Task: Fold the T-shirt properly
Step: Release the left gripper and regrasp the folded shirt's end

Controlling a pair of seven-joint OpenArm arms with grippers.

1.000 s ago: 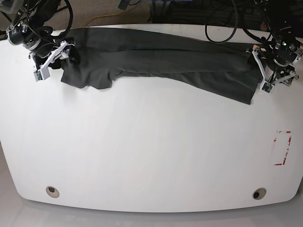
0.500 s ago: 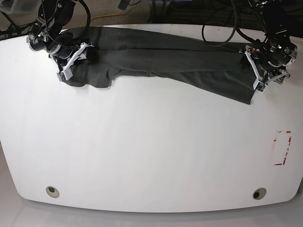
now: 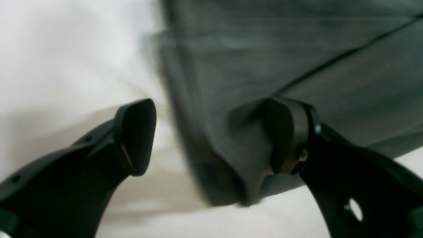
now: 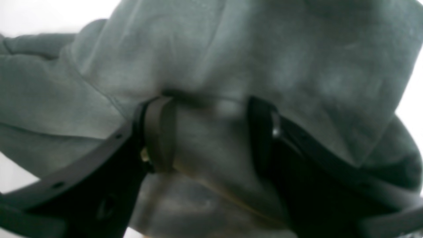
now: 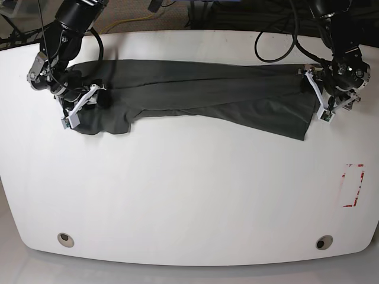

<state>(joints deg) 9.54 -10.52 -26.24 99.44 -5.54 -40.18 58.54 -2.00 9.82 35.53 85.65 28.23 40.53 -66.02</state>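
The dark grey T-shirt (image 5: 207, 97) lies as a long wrinkled band across the far part of the white table (image 5: 177, 195). My right gripper (image 5: 80, 109) is at the shirt's left end in the base view. In the right wrist view its jaws (image 4: 211, 132) are closed on a bunch of the T-shirt (image 4: 231, 49). My left gripper (image 5: 323, 103) is at the shirt's right end. In the left wrist view it (image 3: 211, 135) is open and straddles the shirt's edge (image 3: 264, 49). One finger (image 3: 287, 135) is above the cloth; the other (image 3: 135, 135) is over bare table.
A red-marked rectangle (image 5: 353, 184) is on the table near its right edge. Two round holes (image 5: 66, 239) (image 5: 324, 242) sit near the front corners. Black cables (image 5: 278, 41) hang behind the back edge.
The whole shirt has slid toward the front of the table, away from the back edge. Both grippers moved forward with it, and the right gripper went down onto the shirt's left end.
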